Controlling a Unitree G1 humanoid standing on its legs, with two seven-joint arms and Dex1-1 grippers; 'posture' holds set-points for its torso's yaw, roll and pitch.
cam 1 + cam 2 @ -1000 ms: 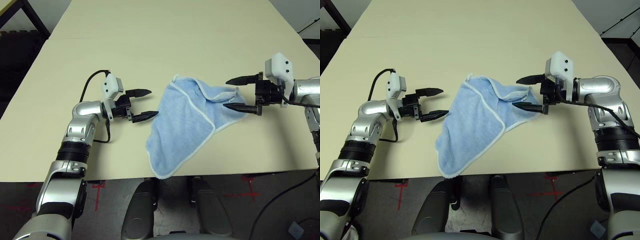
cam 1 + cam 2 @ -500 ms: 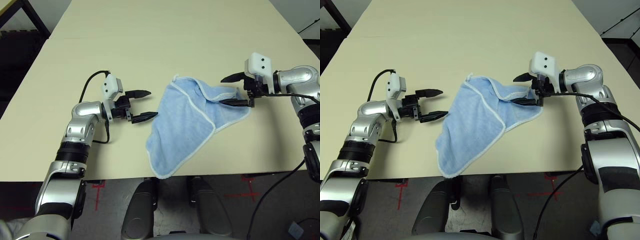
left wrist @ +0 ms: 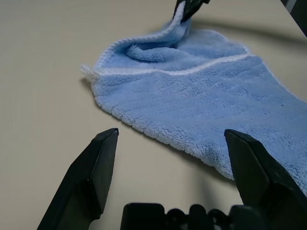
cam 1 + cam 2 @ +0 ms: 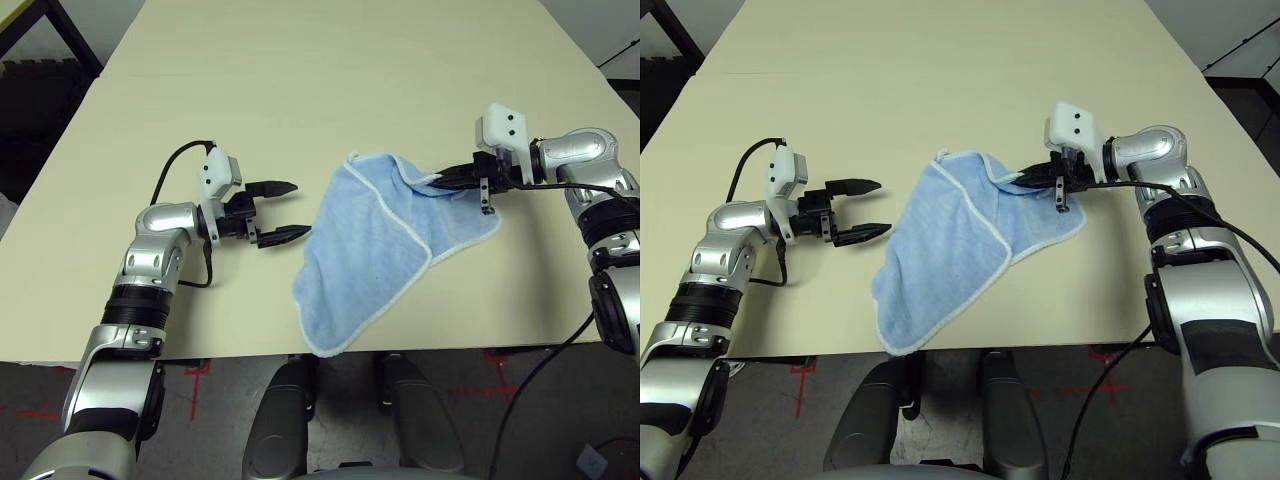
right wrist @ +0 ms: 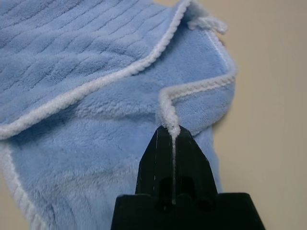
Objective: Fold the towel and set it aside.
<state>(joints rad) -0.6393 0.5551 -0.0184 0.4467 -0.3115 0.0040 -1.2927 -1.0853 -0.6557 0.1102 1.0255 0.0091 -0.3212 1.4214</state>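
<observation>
Small light blue fluffy towel [image 4: 375, 250] lay crumpled on the pale table [image 4: 300, 90], right gripper [image 4: 443, 181] pinched its white far-right hem, left gripper [image 4: 286, 210] gaped wide near its left side

A small light blue terry cloth towel with a whitish stitched hem [image 4: 958, 250] lies crumpled on the pale beige table top [image 4: 940, 90], near the centre of the frame, its lower corner reaching the table's near edge. At centre right, the right gripper [image 4: 1030, 180] is closed on a raised fold of the towel's upper right part. At centre left, the left gripper [image 4: 875, 207] sits with its two black fingers spread apart, just left of the towel and not touching it.
</observation>
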